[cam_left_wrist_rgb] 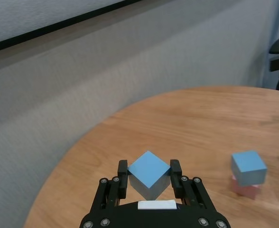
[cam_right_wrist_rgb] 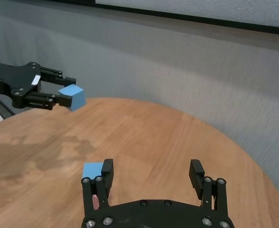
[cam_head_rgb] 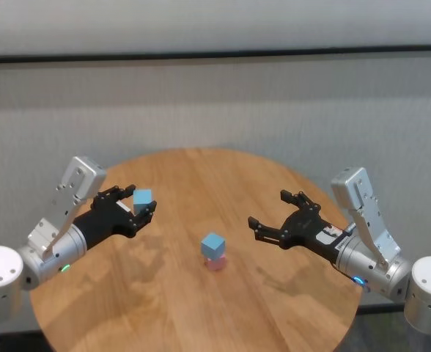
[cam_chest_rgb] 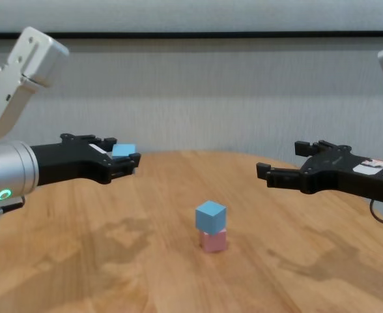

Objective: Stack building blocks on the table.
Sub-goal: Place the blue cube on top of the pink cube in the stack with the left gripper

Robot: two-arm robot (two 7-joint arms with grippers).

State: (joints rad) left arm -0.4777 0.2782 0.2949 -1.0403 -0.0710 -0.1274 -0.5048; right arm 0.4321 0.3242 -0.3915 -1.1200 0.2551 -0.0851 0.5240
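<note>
Light blue block (cam_head_rgb: 212,244) sitting on the pink block (cam_head_rgb: 215,263) mid-counter (cam_head_rgb: 186,308), second blue block (cam_head_rgb: 143,197) up in the air pinched tight in my left jaws (cam_head_rgb: 143,205), right jaws (cam_head_rgb: 268,216) spread wide and empty, hovering off to the stack's right

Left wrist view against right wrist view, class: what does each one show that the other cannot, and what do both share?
Only the left wrist view shows the pale pink cube clearly, under a light blue cube resting on it, and how the shut left gripper clamps a second light blue cube by two sides.

Only the right wrist view shows the right gripper clearly, open and empty, and the left gripper from the side, held above the table.

Both show the round wood-grain table, the grey wall and the held cube.
</note>
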